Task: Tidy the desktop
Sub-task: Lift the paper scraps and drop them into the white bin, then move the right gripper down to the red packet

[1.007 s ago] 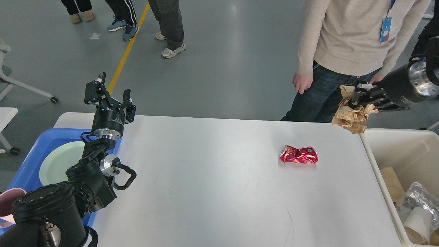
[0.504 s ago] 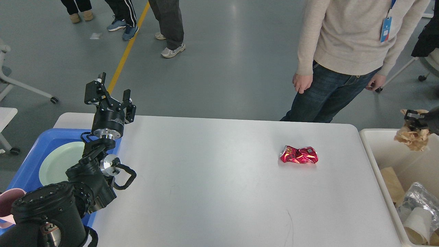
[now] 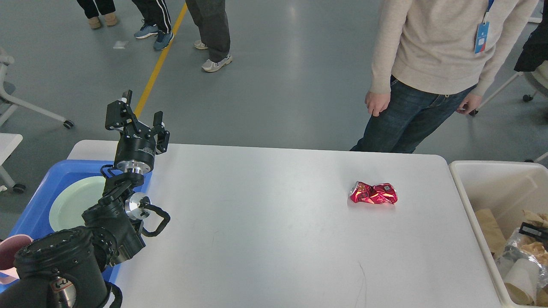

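The white desktop (image 3: 265,222) holds one crushed red can (image 3: 373,193) at its right middle. My left gripper (image 3: 137,113) is raised over the table's far left corner, open and empty, fingers pointing away from me. Only a small black part of my right gripper (image 3: 533,231) shows at the right edge, low inside the white bin (image 3: 466,201). Crumpled brown paper (image 3: 537,249) lies right around it. I cannot tell whether its fingers are open or still hold the paper.
The bin at the right also holds cardboard, a paper cup and clear plastic. A blue tray (image 3: 32,214) at the left holds a pale green plate (image 3: 72,205). A pink cup (image 3: 8,256) stands at its near end. A person (image 3: 428,64) stands at the far edge.
My right gripper carried the brown paper from above the table's far right corner rightward and down into the white bin. The left arm and the red can have not moved.
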`<state>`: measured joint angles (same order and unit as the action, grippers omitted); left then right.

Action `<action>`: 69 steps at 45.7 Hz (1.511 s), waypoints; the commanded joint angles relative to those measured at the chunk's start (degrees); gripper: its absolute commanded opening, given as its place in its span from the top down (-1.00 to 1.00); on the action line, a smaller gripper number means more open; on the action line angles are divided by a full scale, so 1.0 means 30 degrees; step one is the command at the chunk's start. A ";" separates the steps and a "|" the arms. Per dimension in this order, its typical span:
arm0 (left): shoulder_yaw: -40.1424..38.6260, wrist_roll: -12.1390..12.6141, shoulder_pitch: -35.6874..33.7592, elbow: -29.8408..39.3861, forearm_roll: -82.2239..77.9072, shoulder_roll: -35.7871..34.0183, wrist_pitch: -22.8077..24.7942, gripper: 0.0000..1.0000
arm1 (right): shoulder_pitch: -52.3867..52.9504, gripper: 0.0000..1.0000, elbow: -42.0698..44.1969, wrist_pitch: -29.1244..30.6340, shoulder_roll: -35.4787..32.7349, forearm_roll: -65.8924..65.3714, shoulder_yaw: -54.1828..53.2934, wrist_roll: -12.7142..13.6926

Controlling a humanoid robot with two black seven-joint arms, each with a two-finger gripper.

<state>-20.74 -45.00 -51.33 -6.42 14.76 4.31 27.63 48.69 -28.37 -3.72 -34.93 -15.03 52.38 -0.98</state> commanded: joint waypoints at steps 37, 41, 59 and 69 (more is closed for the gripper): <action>0.0000 -0.0001 0.0000 0.0000 0.0001 0.0000 -0.0010 -0.93 | 0.9072 -1.00 -0.4192 0.3551 0.0041 -0.0704 0.2425 0.0032; 0.0000 -0.0001 0.0000 0.0000 0.0001 0.0000 -0.0011 -0.93 | 1.2179 -1.00 -0.5744 0.4549 0.0772 -0.0674 0.4599 0.0003; 0.0000 -0.0001 0.0000 0.0000 0.0001 0.0000 -0.0011 -0.94 | 2.2671 -1.00 -1.0610 1.5060 0.2677 -0.0499 0.6213 0.0032; 0.0000 -0.0001 0.0000 0.0000 0.0001 0.0000 -0.0011 -0.93 | 2.4666 -1.00 -1.2514 1.8877 0.4289 -0.0469 0.6155 0.0032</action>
<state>-20.74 -45.00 -51.33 -6.42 14.76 4.31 27.60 120.44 -62.77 49.38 -24.41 -16.44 71.01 -0.88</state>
